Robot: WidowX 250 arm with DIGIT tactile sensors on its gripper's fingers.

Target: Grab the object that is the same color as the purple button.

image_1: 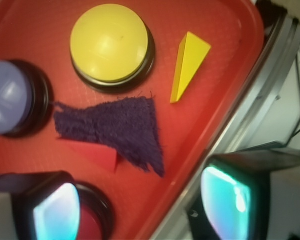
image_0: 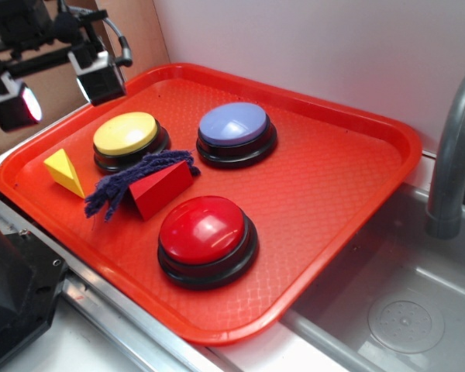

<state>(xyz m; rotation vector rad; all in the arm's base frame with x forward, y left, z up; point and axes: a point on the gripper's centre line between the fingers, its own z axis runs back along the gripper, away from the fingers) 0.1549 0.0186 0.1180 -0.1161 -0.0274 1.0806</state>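
A dark blue-purple fuzzy cloth scrap (image_0: 132, 180) (image_1: 121, 128) lies on the red tray (image_0: 333, 178), draped partly over a red wedge block (image_0: 161, 188) (image_1: 99, 155). The purple button (image_0: 234, 132) (image_1: 9, 97), lavender dome on a black base, stands behind it. My gripper (image_0: 56, 87) (image_1: 140, 207) hovers high over the tray's left rear corner, well above and apart from the cloth. Its fingers (image_1: 55, 207) are spread wide with nothing between them.
A yellow button (image_0: 128, 138) (image_1: 110, 44) and a yellow wedge block (image_0: 64, 170) (image_1: 189, 64) sit left of the cloth. A larger red button (image_0: 206, 237) (image_1: 92, 220) stands at the tray's front. A grey sink (image_0: 403, 310) with a faucet (image_0: 453, 147) lies right.
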